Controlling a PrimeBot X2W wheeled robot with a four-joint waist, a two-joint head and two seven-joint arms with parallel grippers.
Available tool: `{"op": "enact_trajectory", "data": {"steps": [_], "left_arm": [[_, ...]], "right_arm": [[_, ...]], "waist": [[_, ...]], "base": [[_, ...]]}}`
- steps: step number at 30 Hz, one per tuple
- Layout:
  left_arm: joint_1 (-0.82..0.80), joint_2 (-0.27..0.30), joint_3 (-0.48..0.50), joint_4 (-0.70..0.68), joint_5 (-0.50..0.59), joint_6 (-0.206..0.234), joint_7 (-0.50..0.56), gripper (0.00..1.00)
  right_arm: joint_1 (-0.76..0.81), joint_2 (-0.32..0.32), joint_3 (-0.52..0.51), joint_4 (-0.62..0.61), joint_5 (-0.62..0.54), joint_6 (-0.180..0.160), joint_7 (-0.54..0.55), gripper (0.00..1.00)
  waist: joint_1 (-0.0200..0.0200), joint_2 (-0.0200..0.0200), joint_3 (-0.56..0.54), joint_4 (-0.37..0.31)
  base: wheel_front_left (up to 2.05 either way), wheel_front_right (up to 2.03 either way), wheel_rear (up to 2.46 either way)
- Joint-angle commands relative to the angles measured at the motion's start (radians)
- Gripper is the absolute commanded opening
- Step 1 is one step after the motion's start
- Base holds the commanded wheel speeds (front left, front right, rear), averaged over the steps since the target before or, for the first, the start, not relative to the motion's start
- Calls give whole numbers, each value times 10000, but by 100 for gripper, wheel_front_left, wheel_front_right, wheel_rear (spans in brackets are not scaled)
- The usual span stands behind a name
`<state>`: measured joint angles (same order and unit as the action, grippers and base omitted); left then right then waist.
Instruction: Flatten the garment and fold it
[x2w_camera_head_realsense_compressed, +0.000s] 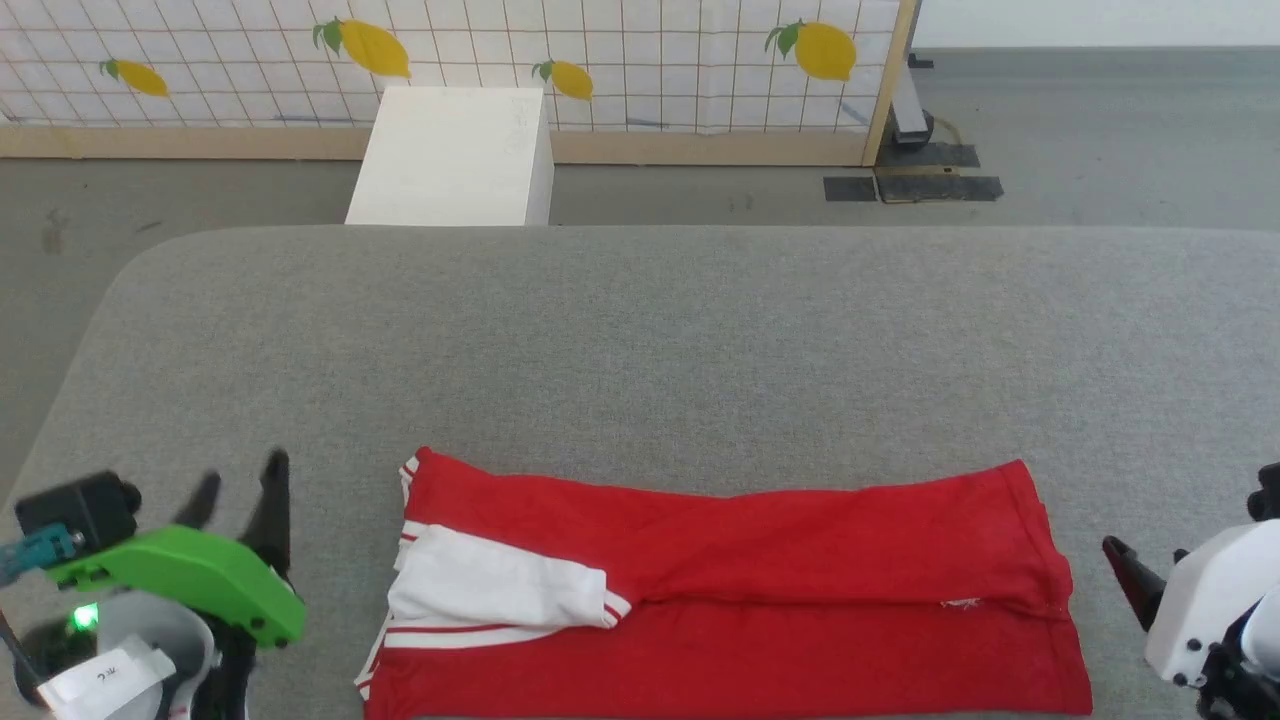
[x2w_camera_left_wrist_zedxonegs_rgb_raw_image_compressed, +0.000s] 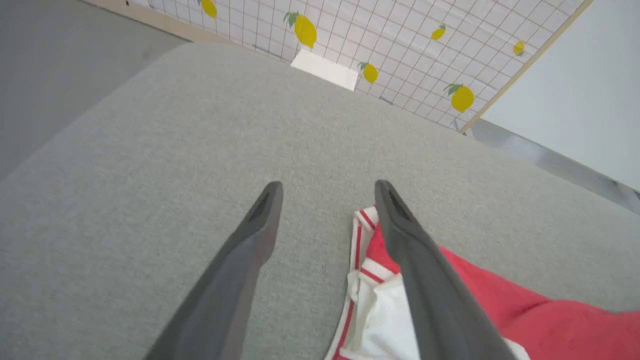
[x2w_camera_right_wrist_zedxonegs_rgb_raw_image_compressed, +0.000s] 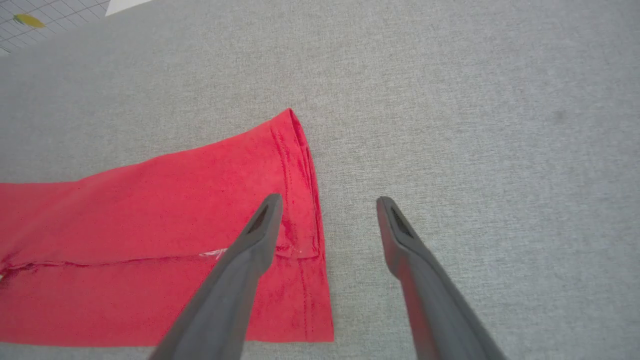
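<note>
In the head view the garment (x2w_camera_head_realsense_compressed: 740, 590) lay on the grey bench (x2w_camera_head_realsense_compressed: 640, 340) close to its near edge. It was already doubled lengthwise into a long red band, with its white sleeve (x2w_camera_head_realsense_compressed: 490, 590) tucked on top at the robot's left end and the hem (x2w_camera_head_realsense_compressed: 1050, 570) at the right. That layout suggested the side folds were done and an end-over-end fold remained. The left tool (x2w_camera_head_realsense_compressed: 240, 485) stood just beside the sleeve end and the right tool (x2w_camera_head_realsense_compressed: 1135, 585) just beside the hem end. Both were off the cloth, probably posted there so either end could be taken next.

In the left wrist view the left tool (x2w_camera_left_wrist_zedxonegs_rgb_raw_image_compressed: 328, 186) had its fingers spread with nothing between them, above bare bench (x2w_camera_left_wrist_zedxonegs_rgb_raw_image_compressed: 150, 150). One finger crossed in front of the striped trim and the white sleeve (x2w_camera_left_wrist_zedxonegs_rgb_raw_image_compressed: 375, 305), so the tool seemed lined up with the collar-side corner of the garment (x2w_camera_left_wrist_zedxonegs_rgb_raw_image_compressed: 500, 310). It did not touch the surface.

In the right wrist view the right tool (x2w_camera_right_wrist_zedxonegs_rgb_raw_image_compressed: 329, 201) was likewise spread and empty. One finger lay over the hem (x2w_camera_right_wrist_zedxonegs_rgb_raw_image_compressed: 300, 165) and the other over bare bench (x2w_camera_right_wrist_zedxonegs_rgb_raw_image_compressed: 475, 125), while the garment (x2w_camera_right_wrist_zedxonegs_rgb_raw_image_compressed: 150, 210) ran off to that view's left. Straddling the edge looked like a stance for pinching the hem.
</note>
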<state>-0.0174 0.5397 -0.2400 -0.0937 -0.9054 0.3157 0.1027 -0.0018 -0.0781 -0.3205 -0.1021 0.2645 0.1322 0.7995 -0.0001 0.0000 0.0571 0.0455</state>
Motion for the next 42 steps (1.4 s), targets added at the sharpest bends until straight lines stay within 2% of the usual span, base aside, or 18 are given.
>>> {"op": "enact_trajectory", "data": {"steps": [1,6,8,11,14,20,25,26,28,33,42], "left_arm": [[-379,136,-10,-19,413,-164,-430,100],[-929,149,-144,271,1898,-957,-2934,100],[-1078,101,-296,438,2417,-1245,-3370,100],[-1307,-90,-306,509,3203,-1593,-3609,100],[-1426,-555,80,420,3760,-1910,-3637,100],[-1212,-1494,1066,478,4333,-2432,-3642,100],[-1105,-1971,1584,646,4726,-2871,-3643,100],[-1085,-2063,1682,683,4802,-2951,-3643,100],[-1064,-2194,1832,735,4942,-3091,-3643,100],[-1028,-2481,2183,813,5199,-3363,-3643,100],[-911,-2759,2407,1036,5578,-3707,-3644,100]], "right_arm": [[-216,-144,-26,110,-33,-15,169,100],[-757,-592,378,962,-158,-15,703,100],[-984,-628,509,1339,-125,-15,785,100],[-1229,-724,808,1831,-61,-15,932,100],[-1363,-824,1182,2244,134,-15,951,100],[-1462,-712,1886,2804,638,-15,831,100],[-1570,-731,2464,3096,916,-15,788,100],[-1590,-790,2480,3158,890,-15,788,42],[-1630,-934,2436,3279,812,-15,800,0],[-1860,-1260,1562,3499,532,-15,619,0],[-2245,-2010,-1154,3959,-1178,-15,535,0]], "waist": [[1,0,75,1],[1,0,453,83],[1,0,618,142],[1,0,869,230],[1,0,1094,309],[1,0,1375,363],[1,0,1443,350],[1,0,1446,353],[1,0,1431,356],[1,0,1370,347],[1,0,1256,367]], "base": [[0,0,0],[0,0,0],[0,0,0],[0,0,0],[0,0,0],[0,0,0],[0,0,0],[0,0,0],[0,0,0],[0,0,0],[0,0,0]]}}
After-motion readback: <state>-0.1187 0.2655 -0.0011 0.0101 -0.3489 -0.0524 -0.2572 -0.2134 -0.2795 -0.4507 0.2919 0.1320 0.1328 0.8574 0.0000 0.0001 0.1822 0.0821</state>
